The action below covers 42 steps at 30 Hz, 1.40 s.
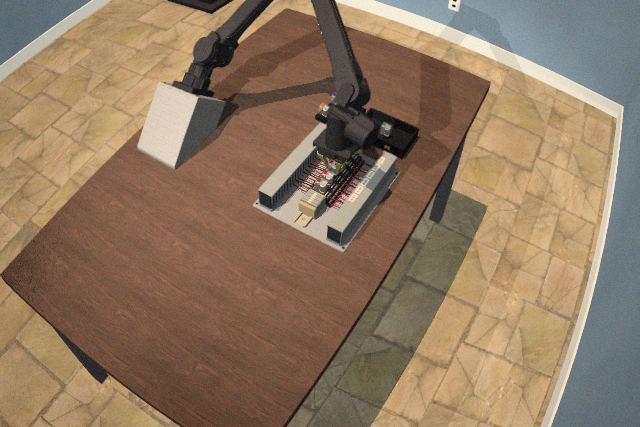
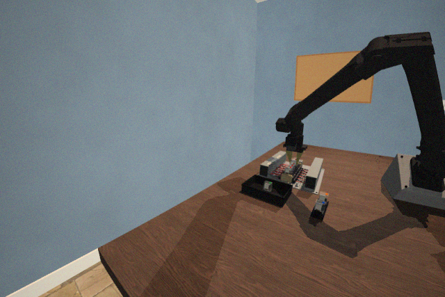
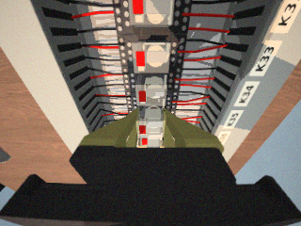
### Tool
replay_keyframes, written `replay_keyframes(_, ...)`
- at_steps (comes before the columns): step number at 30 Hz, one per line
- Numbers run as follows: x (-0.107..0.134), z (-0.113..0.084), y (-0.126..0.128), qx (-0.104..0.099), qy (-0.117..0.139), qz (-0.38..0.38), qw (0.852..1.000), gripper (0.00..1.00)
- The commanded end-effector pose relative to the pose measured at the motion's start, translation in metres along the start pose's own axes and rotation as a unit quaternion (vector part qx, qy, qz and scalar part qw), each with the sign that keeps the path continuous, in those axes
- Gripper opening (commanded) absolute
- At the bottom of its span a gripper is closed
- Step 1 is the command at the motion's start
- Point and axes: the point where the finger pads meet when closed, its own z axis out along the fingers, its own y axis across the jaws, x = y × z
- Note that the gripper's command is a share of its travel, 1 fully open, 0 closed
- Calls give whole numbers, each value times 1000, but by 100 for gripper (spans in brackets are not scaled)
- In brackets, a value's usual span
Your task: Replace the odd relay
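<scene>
My gripper [image 1: 331, 166] [image 2: 293, 164] [image 3: 150, 112] points down over the relay row and is shut on a red-button relay [image 3: 154, 127]. Its button is on the left in the wrist view, like those of the other relays. I cannot tell whether it is fully seated. Nearer red-button relays [image 3: 156, 55] [image 3: 154, 95] stand in line in the wrist view; another lies beyond the held one. A green-button relay [image 1: 385, 128] [image 2: 268, 186] is in the black tray [image 1: 413, 142] [image 2: 282, 200]. Spare relays with orange and blue buttons [image 2: 322, 200] stand in a small black holder [image 2: 317, 215].
Grey wire ducts [image 1: 292, 169] [image 1: 364, 205] flank the row, with red and black wires between. A beige end block [image 1: 309, 206] [image 2: 286, 177] closes the rail. The tray and the spare holder stand beyond the panel's far end in the top view.
</scene>
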Motion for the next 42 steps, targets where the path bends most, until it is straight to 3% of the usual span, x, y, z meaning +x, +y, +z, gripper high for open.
replay_keyframes(1, -4, -12, -14, 21, 1, -10, 1000, 0)
replay_keyframes(42, -1, -17, -18, 23, 1, -9, 1000, 0)
